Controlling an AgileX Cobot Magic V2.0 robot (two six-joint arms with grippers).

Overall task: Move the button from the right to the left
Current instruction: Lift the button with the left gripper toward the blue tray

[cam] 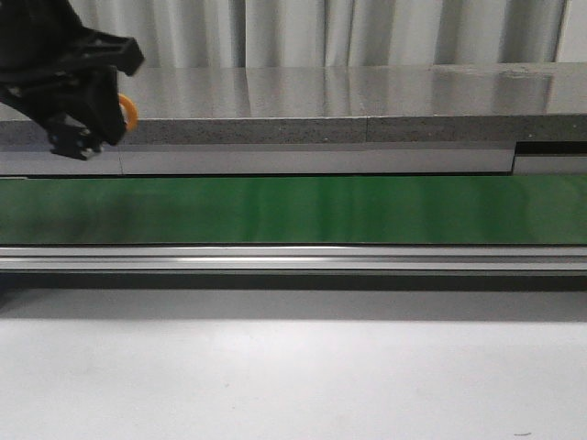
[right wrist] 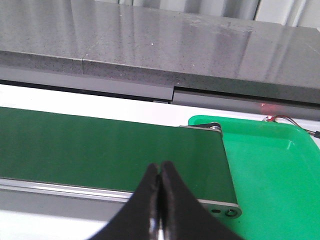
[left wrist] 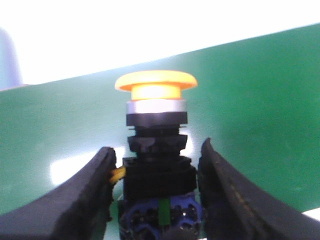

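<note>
The button (left wrist: 155, 125) has an orange-yellow mushroom cap, a silver ring and a black body with a blue and green base. My left gripper (left wrist: 156, 148) is shut on its black body, one finger on each side, with the green belt (left wrist: 260, 100) behind it. In the front view the left gripper (cam: 92, 136) hangs at the far left above the belt, and only the button's orange cap (cam: 130, 114) shows beside it. My right gripper (right wrist: 160, 166) is shut and empty over the belt's right end. It does not show in the front view.
The green conveyor belt (cam: 303, 209) runs left to right with a metal rail (cam: 293, 259) along its front. A grey stone ledge (cam: 321, 101) lies behind it. A bright green tray (right wrist: 270, 165) sits at the belt's right end. A white tabletop (cam: 293, 376) lies in front.
</note>
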